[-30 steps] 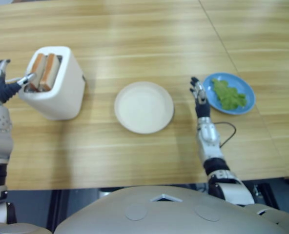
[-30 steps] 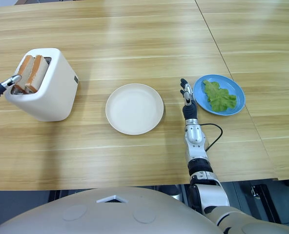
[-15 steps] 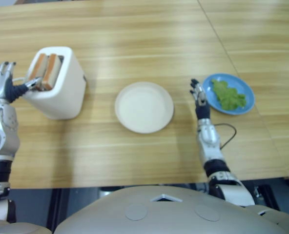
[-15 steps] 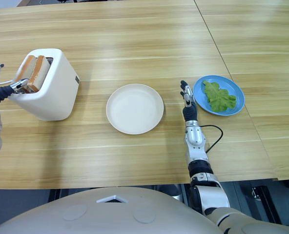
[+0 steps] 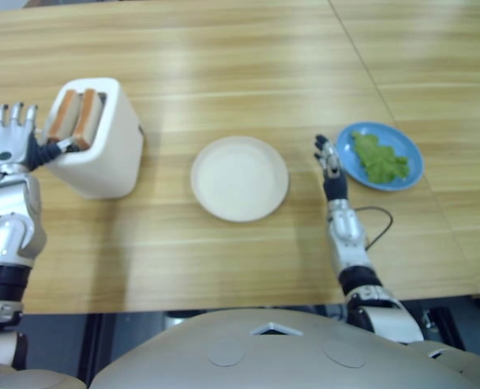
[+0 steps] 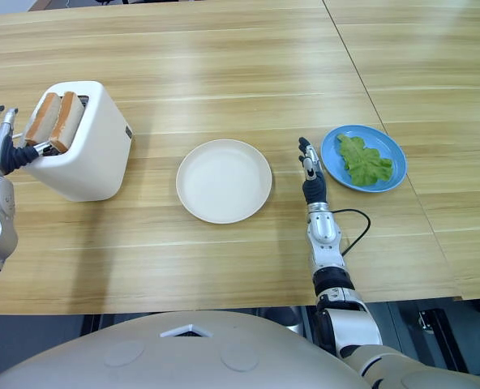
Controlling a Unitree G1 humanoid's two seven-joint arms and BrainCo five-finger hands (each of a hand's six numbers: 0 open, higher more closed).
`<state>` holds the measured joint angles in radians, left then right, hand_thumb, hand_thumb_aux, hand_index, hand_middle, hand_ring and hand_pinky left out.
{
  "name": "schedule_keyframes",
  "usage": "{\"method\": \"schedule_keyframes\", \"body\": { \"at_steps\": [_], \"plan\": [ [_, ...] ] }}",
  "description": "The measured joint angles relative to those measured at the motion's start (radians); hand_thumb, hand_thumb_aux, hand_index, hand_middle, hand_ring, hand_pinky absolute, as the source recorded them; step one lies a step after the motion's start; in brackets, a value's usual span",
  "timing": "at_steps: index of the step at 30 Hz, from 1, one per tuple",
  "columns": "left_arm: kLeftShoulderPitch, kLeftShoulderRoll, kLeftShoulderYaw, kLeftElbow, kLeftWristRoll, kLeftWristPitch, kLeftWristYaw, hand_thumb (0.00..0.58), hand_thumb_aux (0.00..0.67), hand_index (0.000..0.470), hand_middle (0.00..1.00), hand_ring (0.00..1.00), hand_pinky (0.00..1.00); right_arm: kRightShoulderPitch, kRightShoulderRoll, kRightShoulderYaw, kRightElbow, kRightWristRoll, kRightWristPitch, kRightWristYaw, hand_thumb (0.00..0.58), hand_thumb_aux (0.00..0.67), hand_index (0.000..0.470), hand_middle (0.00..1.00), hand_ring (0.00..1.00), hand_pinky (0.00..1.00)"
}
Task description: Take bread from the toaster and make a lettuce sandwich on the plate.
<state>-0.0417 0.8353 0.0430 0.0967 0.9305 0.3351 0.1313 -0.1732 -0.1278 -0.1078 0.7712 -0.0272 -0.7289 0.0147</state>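
Toasted-brown bread slices (image 6: pixel 53 121) stand side by side on edge in the slots of the white toaster (image 6: pixel 86 158), their top halves clear of it; the toaster sits on the desk (image 6: pixel 224 65) at 9 o'clock of the bare plate (image 6: pixel 224 180). At 3 o'clock of the plate, a blue dish (image 6: pixel 332 166) holds the lettuce (image 6: pixel 362 160).

The left robot hand (image 5: pixel 9 138) is at 9 o'clock of the toaster, fingers spread and pointing up, with one digit reaching across to the toaster's near rim beside the outer slice; it holds nothing. The right robot hand (image 6: pixel 311 174) hovers between plate and dish, just beside the dish's 9 o'clock rim, fingers straight and close together, also holding nothing.

Bread like this is probably light and fairly stiff if toasted, with a dry, rough crust that grips well; it could crumble or dent under a hard squeeze. The best hold looks to be a pinch across the two flat faces of the exposed top, lifted straight up so the slice does not jam in its slot. The toaster itself seems light enough to tip if dragged sideways. Lettuce will be limp, thin and easily torn; take it with a gentle pinch at a raised fold.
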Motion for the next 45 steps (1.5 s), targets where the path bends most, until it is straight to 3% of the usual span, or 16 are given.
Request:
{"method": "schedule_keyframes", "body": {
  "at_steps": [16, 23, 29, 36, 45],
  "plan": [
    [0.026, -0.108, 0.134, -0.288, -0.049, -0.133, 0.273, 0.58, 0.67, 0.46, 1.0, 1.0, 1.0, -0.005, -0.007, 0.018, 0.037, -0.034, 0.004, -0.016, 0.0, 0.0, 0.0, 0.0, 0.0, 0.0],
    [0.017, -0.245, 0.317, -0.514, -0.306, -0.324, 0.348, 0.58, 0.67, 0.46, 1.0, 1.0, 1.0, -0.006, -0.004, 0.033, 0.052, -0.046, 0.004, -0.026, 0.0, 0.0, 0.0, 0.0, 0.0, 0.0],
    [-0.071, -0.408, 0.196, -0.558, -0.587, -0.449, 0.203, 0.58, 0.67, 0.46, 1.0, 1.0, 1.0, -0.021, 0.0, 0.037, 0.079, -0.047, 0.005, -0.031, 0.0, 0.0, 0.0, 0.0, 0.0, 0.0],
    [-0.111, -0.637, -0.049, -0.38, -0.886, -0.471, -0.067, 0.58, 0.67, 0.46, 1.0, 1.0, 1.0, -0.027, -0.002, 0.042, 0.084, -0.051, 0.007, -0.035, 0.0, 0.0, 0.0, 0.0, 0.0, 0.0],
    [-0.142, -0.698, -0.192, 0.107, -0.916, -0.454, -0.274, 0.58, 0.67, 0.46, 1.0, 1.0, 1.0, -0.024, -0.006, 0.043, 0.083, -0.054, 0.007, -0.041, 0.0, 0.0, 0.0, 0.0, 0.0, 0.0]
  ]
}}
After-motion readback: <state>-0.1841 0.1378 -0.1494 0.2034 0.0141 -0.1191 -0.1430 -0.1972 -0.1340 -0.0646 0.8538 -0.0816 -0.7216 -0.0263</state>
